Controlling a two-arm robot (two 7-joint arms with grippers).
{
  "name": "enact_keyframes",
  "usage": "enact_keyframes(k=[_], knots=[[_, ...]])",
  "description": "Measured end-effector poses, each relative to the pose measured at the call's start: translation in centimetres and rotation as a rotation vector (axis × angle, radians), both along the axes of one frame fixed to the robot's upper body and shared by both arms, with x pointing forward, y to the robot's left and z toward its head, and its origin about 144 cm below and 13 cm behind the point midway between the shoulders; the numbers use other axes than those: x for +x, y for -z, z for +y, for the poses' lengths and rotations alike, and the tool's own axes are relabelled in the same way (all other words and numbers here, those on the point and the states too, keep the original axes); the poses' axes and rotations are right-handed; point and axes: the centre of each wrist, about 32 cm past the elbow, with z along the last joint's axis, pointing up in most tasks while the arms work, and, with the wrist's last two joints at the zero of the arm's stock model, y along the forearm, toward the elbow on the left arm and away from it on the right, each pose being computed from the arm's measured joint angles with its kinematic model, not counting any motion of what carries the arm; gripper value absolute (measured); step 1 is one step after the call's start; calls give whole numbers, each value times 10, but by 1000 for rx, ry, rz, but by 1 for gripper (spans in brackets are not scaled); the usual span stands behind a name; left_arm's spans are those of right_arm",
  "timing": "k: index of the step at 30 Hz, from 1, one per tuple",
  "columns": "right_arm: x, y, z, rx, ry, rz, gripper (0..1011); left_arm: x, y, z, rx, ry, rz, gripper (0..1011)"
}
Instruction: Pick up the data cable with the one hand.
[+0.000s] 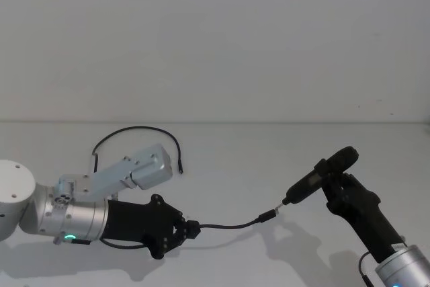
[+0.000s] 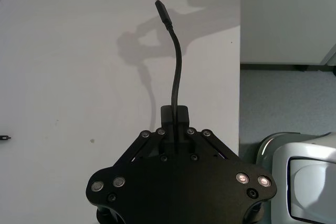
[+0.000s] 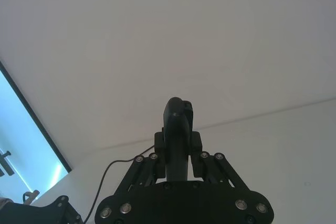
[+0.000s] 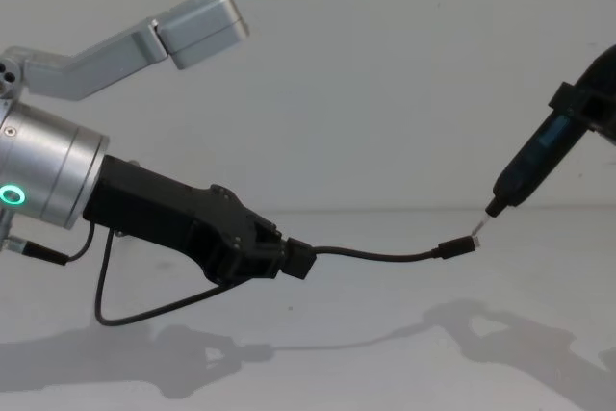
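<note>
The far part of the data cable (image 1: 134, 130) lies on the table (image 1: 269, 159) in an open arc behind the left arm. One end sits clear on the tabletop; the rest runs close against the arm's silver bracket, where it is hard to trace. The left gripper (image 1: 183, 228) hovers low and is clamped on the near part of the cable, whose metal plug (image 1: 267, 216) points at the right gripper (image 1: 334, 174). That gripper is closed around a pen-like tool (image 1: 312, 181). Its tip meets the plug – touching or just apart, I cannot tell.
</note>
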Motion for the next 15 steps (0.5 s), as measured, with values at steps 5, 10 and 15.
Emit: enact_keyframes(k=[5, 10, 15], knots=[[0, 0, 0, 9, 3, 1, 263, 0, 0, 0, 0, 0, 0, 41], [0, 0, 0, 17, 6, 1, 263, 0, 0, 0, 0, 0, 0, 41], [0, 1, -1, 22, 9, 2, 263, 0, 0, 0, 0, 0, 0, 41]])
